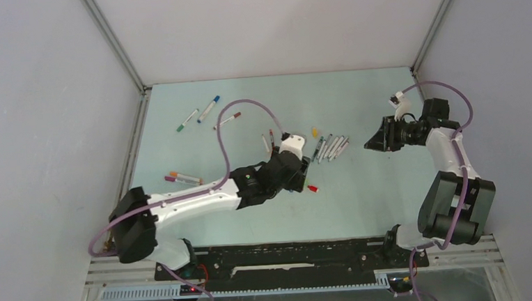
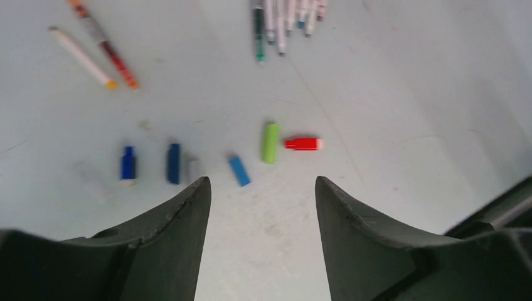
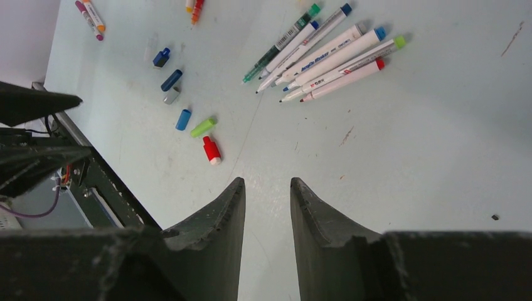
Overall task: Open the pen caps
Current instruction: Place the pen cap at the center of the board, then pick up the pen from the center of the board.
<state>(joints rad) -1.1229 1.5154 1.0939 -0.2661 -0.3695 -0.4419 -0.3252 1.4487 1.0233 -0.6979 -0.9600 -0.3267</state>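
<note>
Several loose pen caps lie in a row on the pale table: blue (image 2: 128, 164), dark blue (image 2: 174, 163), grey (image 2: 193, 169), light blue (image 2: 239, 170), green (image 2: 270, 142) and red (image 2: 302, 143). My left gripper (image 2: 262, 180) hovers just short of them, open, with bare table between its fingers. The same row shows in the right wrist view, from the blue cap (image 3: 162, 58) to the red cap (image 3: 212, 150). My right gripper (image 3: 266, 180) hangs above the table's right side, open by a narrow gap and holding nothing. In the top view the left gripper (image 1: 302, 175) is beside the red cap (image 1: 312, 188).
A bunch of uncapped pens (image 3: 326, 53) lies beyond the caps, with a yellow cap (image 1: 315, 131) close by. Capped pens rest at the left (image 1: 183, 177) and back left (image 1: 208, 109). Two more pens (image 1: 269, 140) lie by the left wrist. Walls enclose the table.
</note>
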